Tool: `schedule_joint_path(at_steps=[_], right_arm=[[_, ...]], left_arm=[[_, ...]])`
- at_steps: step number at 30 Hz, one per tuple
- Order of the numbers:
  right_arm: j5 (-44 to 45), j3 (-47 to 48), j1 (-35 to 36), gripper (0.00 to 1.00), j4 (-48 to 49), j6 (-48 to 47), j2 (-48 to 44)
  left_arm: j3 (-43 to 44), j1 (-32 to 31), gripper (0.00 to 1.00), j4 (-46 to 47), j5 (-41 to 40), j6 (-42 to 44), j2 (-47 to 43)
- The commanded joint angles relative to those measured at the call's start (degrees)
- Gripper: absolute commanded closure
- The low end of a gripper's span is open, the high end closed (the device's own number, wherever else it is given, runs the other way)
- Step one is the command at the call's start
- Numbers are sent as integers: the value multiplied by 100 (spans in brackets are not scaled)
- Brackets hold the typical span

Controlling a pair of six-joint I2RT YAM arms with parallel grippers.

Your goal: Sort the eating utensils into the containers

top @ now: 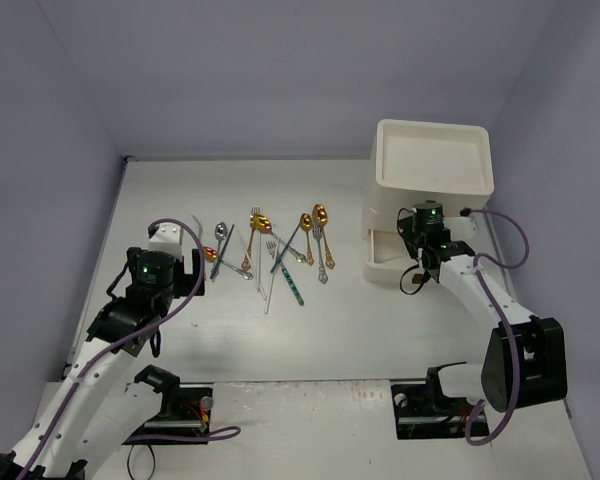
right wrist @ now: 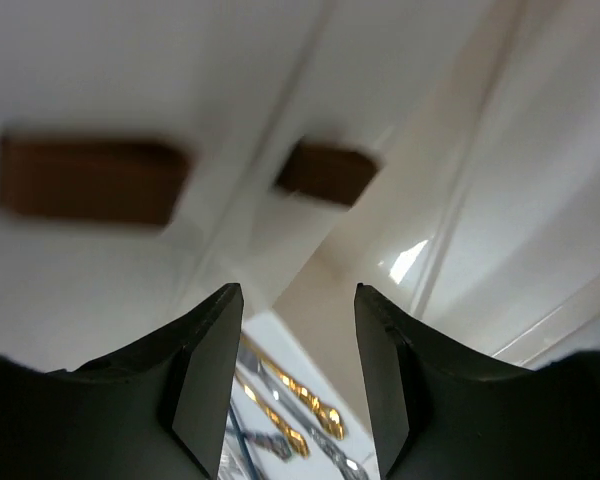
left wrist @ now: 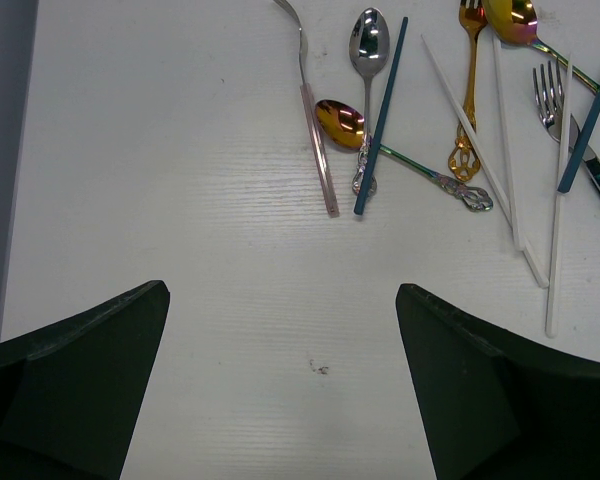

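We find no utensil sorted, as far as the views show. The eating utensils [top: 270, 250] lie scattered on the table [top: 330, 340] just ahead of the left gripper [left wrist: 280, 300], whose jaws stand wide and empty. The right gripper [right wrist: 298, 300], jaws parted on nothing, faces the cabinet [top: 390, 205] close ahead, with its brown handles [right wrist: 90, 180] just above the fingers. Drawer contents are hidden from us.

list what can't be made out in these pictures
1. Top external: drawer fronts of the cabinet, mostly hidden behind the right arm.
2. Right wrist: two brown handles, blurred; which drawers they belong to is unclear.
3. Left wrist: the gold spoon is cut off by the top edge, the silver fork by the right edge.
4. Top external: the utensil pile, too small to count.
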Motion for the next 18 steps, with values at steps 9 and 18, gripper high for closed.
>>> schedule_joint_path(at_steps=[9, 18], right_arm=[[456, 1037, 3037, 53, -19, -1492, 508], [586, 2541, 3766, 52, -18, -1735, 2582]], left_arm=[[195, -19, 4, 217, -17, -39, 83], [195, -28, 4, 200, -1, -47, 101]])
